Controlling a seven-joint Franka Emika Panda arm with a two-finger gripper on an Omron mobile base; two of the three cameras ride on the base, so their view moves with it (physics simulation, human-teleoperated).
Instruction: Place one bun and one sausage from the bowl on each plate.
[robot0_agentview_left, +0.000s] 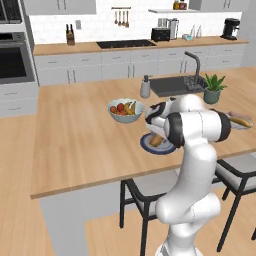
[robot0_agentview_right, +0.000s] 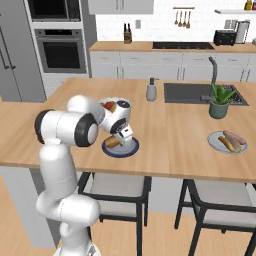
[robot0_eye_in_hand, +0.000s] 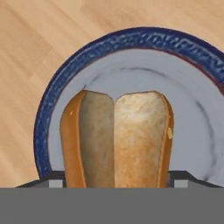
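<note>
**One plate served, the blue one halfway**

Closest to us, the gripper (robot0_eye_in_hand: 114, 180) hangs low over the blue-rimmed plate (robot0_eye_in_hand: 48, 113), looking straight down. Between its two dark tips lies the bun (robot0_eye_in_hand: 118, 135), split side up and set toward the plate's near half. The jaws stand wide, one tip at each flank of the bread. Whether they press it or have let it go we cannot tell, because the tips sit right at the crust with no clear gap. The bun looks to be resting on the plate rather than lifted off it. No sausage lies beside it.

From the base views, this plate sits near the front edge of the wooden counter (robot0_agentview_right: 170, 130), under the bent arm. Just behind it stands the pale fruit bowl (robot0_agentview_left: 122, 119) with its bananas and red fruit — not part of the job.

Well off to the robot's right is the grey-white plate (robot0_agentview_right: 212, 141), which carries a second bun (robot0_agentview_right: 228, 144) and a sausage (robot0_agentview_right: 235, 136) side by side, near the potted plant (robot0_agentview_right: 219, 102).

So we judge the grey plate finished and the blue one half served — a sausage is what it lacks. Once the jaws are free of the bread, fetching one is what remains.
</note>
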